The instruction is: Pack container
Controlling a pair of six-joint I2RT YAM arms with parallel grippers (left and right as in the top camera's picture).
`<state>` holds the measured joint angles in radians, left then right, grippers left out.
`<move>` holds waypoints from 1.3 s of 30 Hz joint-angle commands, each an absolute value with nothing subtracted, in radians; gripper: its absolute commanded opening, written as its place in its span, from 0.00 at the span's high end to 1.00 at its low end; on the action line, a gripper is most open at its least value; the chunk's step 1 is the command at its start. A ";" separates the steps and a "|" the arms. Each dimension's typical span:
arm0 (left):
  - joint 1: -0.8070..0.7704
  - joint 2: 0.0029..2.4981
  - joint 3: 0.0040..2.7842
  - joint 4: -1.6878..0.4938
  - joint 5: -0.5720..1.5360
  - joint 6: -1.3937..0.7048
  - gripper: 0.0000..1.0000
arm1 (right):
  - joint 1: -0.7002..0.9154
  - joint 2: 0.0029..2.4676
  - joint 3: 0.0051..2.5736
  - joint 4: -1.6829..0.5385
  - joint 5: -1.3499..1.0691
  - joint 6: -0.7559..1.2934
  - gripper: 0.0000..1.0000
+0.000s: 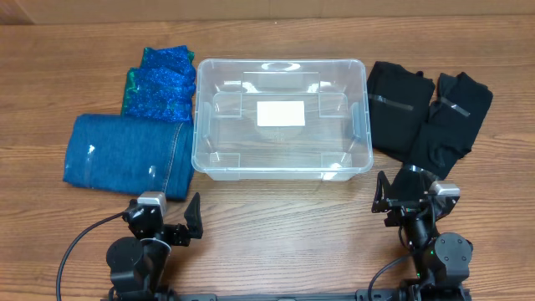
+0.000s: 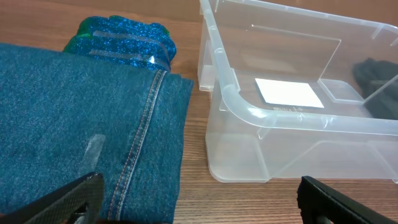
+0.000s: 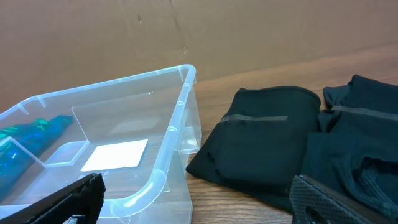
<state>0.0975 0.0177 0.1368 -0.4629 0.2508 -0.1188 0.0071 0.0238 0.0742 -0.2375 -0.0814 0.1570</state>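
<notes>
**Empty bin beside folded denim**

The clear container (image 2: 249, 118) stands on the wooden table (image 2: 194, 134), with a white label (image 2: 289, 92) on its bottom. Folded denim (image 2: 81, 137) lies just left of it, and glittery blue cloth (image 2: 124, 43) lies behind the denim. The left gripper (image 2: 200, 190) is spread wide.

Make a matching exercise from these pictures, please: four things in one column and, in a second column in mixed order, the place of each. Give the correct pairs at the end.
Things
1. container
2. folded denim
3. sparkly blue-green fabric
4. black garments

Places
A. on the robot's right of the container
B. in the middle, with nothing inside
C. on the left of the container, far side
D. on the left of the container, near side

Pairs: 1-B, 2-D, 3-C, 4-A
</notes>
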 commanded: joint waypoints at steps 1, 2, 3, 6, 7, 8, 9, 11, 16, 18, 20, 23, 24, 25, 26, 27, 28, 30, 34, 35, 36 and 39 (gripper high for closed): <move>0.090 0.018 0.131 -0.429 0.136 -0.017 0.00 | 0.004 0.016 0.072 -0.235 -0.083 0.161 0.00; 0.090 0.018 0.131 -0.420 0.096 -0.002 0.00 | 0.004 0.016 0.072 -0.235 -0.083 0.161 0.00; 0.091 0.018 0.131 -0.419 0.055 0.002 0.00 | 0.004 0.016 0.072 -0.236 -0.083 0.161 0.00; 0.091 0.018 0.131 -0.445 0.014 -0.001 0.00 | 0.004 0.016 0.072 -0.236 -0.083 0.161 0.00; 0.091 0.018 0.131 -0.436 0.043 -0.017 0.00 | 0.004 0.016 0.072 -0.236 -0.083 0.161 0.00; 0.091 0.018 0.131 -0.434 0.084 -0.041 0.00 | 0.004 0.016 0.072 -0.235 -0.083 0.161 0.00; 0.091 0.018 0.131 -0.445 0.150 -0.073 0.00 | 0.004 0.016 0.072 -0.236 -0.083 0.161 0.00; 0.091 0.018 0.131 -0.432 0.207 -0.086 0.00 | 0.004 0.016 0.072 -0.236 -0.083 0.161 0.00; 0.091 0.018 0.163 -0.406 0.308 -0.117 0.00 | 0.004 0.016 0.072 -0.235 -0.083 0.161 0.00; 0.091 0.029 0.220 -0.413 0.304 -0.142 0.00 | 0.004 0.016 0.072 -0.235 -0.083 0.161 0.00; 0.091 0.085 0.316 -0.437 0.301 -0.151 0.00 | 0.004 0.016 0.072 -0.236 -0.083 0.162 0.00; 0.091 0.317 0.544 -0.558 0.252 -0.174 0.00 | 0.004 0.016 0.072 -0.236 -0.083 0.161 0.00; 0.091 0.372 0.590 -0.578 0.253 -0.165 0.00 | 0.004 0.016 0.072 -0.235 -0.083 0.161 0.00; 0.091 0.463 0.669 -0.606 0.274 -0.150 0.00 | 0.004 0.016 0.072 -0.236 -0.083 0.162 0.00; 0.091 0.535 0.737 -0.625 0.310 -0.130 0.00 | 0.004 0.016 0.072 -0.235 -0.083 0.161 0.00; 0.091 0.602 0.801 -0.642 0.358 -0.102 0.00 | 0.004 0.016 0.072 -0.235 -0.083 0.161 0.00; 0.091 0.663 0.862 -0.662 0.404 -0.066 0.00 | 0.004 0.016 0.072 -0.235 -0.083 0.161 0.00; 0.091 0.757 0.957 -0.698 0.445 0.015 0.00 | 0.004 0.016 0.072 -0.236 -0.083 0.162 0.00; 0.111 0.950 1.127 -0.782 0.266 -0.020 0.00 | 0.004 0.016 0.072 -0.236 -0.083 0.161 0.00; 0.131 0.991 1.156 -0.804 0.232 -0.054 0.00 | 0.004 0.016 0.072 -0.235 -0.083 0.161 0.00; 0.152 1.024 1.175 -0.820 0.221 -0.071 0.00 | 0.004 0.016 0.072 -0.236 -0.083 0.161 0.00; 0.303 1.175 1.245 -0.891 0.237 -0.135 0.00 | 0.004 0.016 0.072 -0.235 -0.083 0.161 0.00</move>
<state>0.1658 1.0420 1.1706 -0.8421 0.2905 -0.0547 0.0071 0.0223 0.0734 -0.2394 -0.0818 0.1570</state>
